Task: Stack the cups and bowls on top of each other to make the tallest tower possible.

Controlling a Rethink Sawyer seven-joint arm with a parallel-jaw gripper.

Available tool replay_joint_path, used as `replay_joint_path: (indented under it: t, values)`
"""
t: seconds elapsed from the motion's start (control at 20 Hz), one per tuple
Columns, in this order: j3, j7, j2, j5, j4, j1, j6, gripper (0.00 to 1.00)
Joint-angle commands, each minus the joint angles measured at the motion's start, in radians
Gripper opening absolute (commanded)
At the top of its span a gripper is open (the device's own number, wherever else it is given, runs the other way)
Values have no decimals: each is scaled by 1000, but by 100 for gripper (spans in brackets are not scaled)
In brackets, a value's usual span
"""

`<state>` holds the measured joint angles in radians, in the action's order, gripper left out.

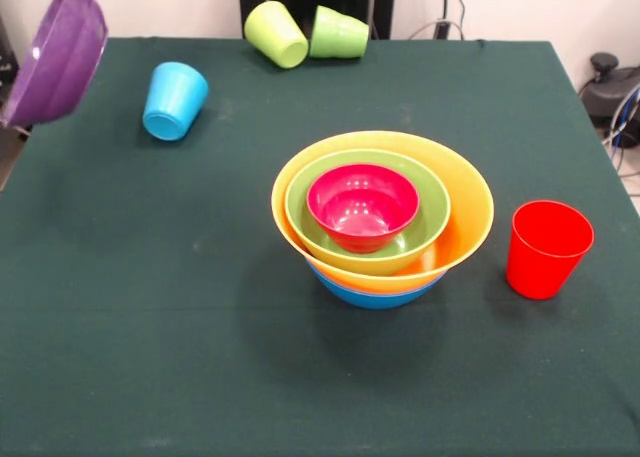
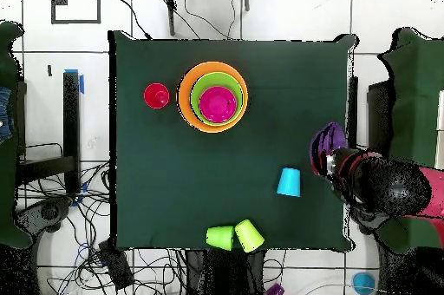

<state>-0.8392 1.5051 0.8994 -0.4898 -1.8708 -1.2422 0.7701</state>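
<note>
Tower: nested pile near the table's middle; blue bowl at the bottom, orange bowl in it, green bowl in that, small red bowl on top, all mouth up
Purple bowl: lifted off the table at its edge, tilted steeply, its outside facing the camera in the front view; a second purple bowl cannot be told apart
Gripper: at the purple bowl's rim in the overhead view; grip looks closed on the rim, since the bowl hangs in the air
Red cup: upright, mouth up, near the tower but apart from it
Sky blue cup: on its side, base toward the camera, well apart from the tower
Yellow-green cup: on its side at the far edge, touching the green cup, also on its side
Handling, judged: thin glossy plastic, light, stiff, slippery; tapered walls slide under a squeeze
Hold, judged: bowls by a pinch across the rim; cups across the wall near the mouth, the fallen ones needing to be righted first
</note>
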Motion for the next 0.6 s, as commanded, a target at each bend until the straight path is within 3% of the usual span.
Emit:
replay_joint_path:
  t: [0.05, 0.4, 0.6]
  values:
    - [-141, -305, 26, -21, -61, 7, 76, 0]
    - [-172, -293, 20, -62, -86, -8, 58, 0]
    - [-199, -240, 39, -20, -120, -27, 61, 0]
